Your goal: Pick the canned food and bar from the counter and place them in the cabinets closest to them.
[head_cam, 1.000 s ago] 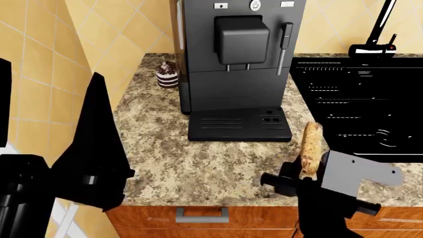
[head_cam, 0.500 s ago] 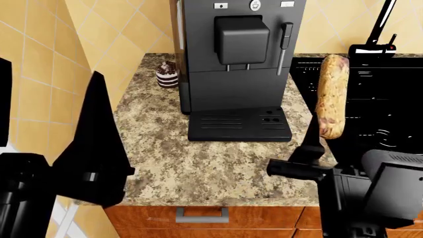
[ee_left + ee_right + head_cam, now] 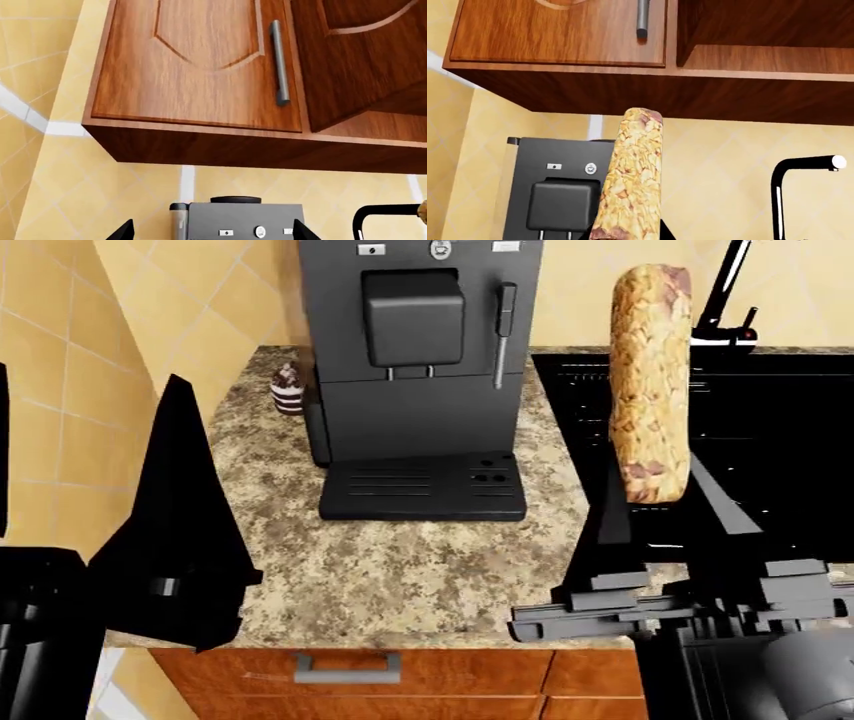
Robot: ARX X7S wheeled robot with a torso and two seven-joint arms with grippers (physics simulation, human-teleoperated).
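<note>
While the right claw (image 3: 657,502) is gripping the bar (image 3: 650,380) upright above the surface (image 3: 400,570), wrist views alone are showing the upper cabinets (image 3: 560,30), left claw (image 3: 210,232) spread open.

The bar's (image 3: 630,180) lower end runs off the right wrist picture; the left pincer's (image 3: 210,231) tips barely show.

A tan-brown, speckled coat is worn by the bar (image 3: 650,380), beige and brown spots are spread over the counter (image 3: 400,570), orange-brown wood is shown on the cabinets (image 3: 193,65) — with grey handles (image 3: 279,62) — and the coffee machine (image 3: 414,350) is coloured black.
</note>
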